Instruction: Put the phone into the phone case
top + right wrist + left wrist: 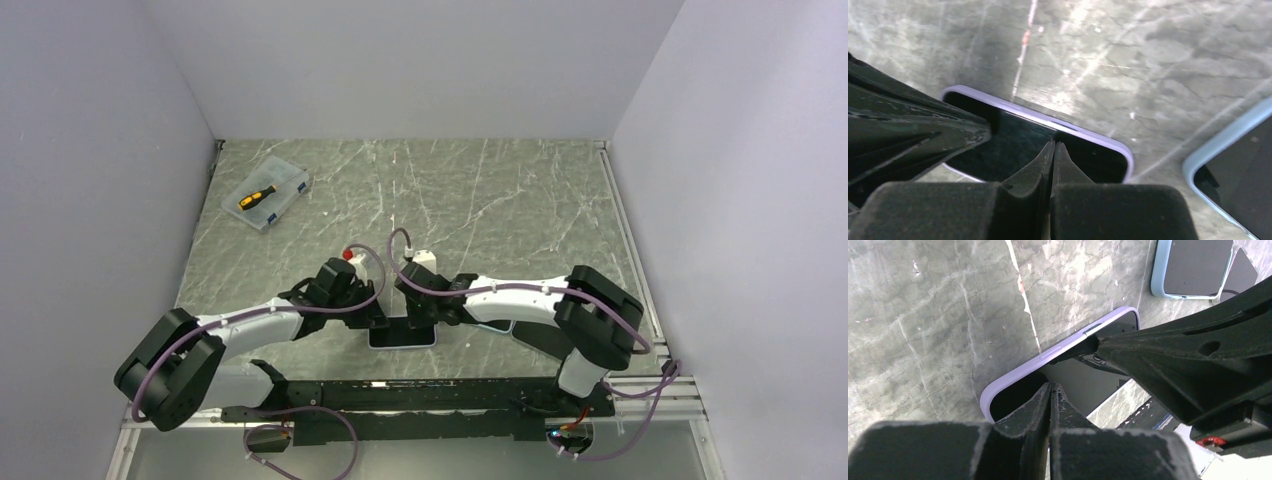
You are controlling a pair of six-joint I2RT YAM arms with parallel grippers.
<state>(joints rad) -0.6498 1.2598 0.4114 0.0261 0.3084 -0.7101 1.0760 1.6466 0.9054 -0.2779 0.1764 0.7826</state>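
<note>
Notably, left gripper (1052, 388) and right gripper (1054, 146) were both pinched shut, empty, tips on the phone (1013, 142) lying in its lilac case (1058, 346), near centre. Its long axis ran left-right, one gripper per end.

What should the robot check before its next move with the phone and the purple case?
1. Left gripper shut, tip down at the phone: ok.
2. Right gripper shut, tip on the phone: ok.
3. Phone lined up with the purple case: ok.
4. Phone pushed fully flat into the case: cannot tell, the fingers hide its near edge.
5. Light blue case apart from the purple one: ok.
</note>
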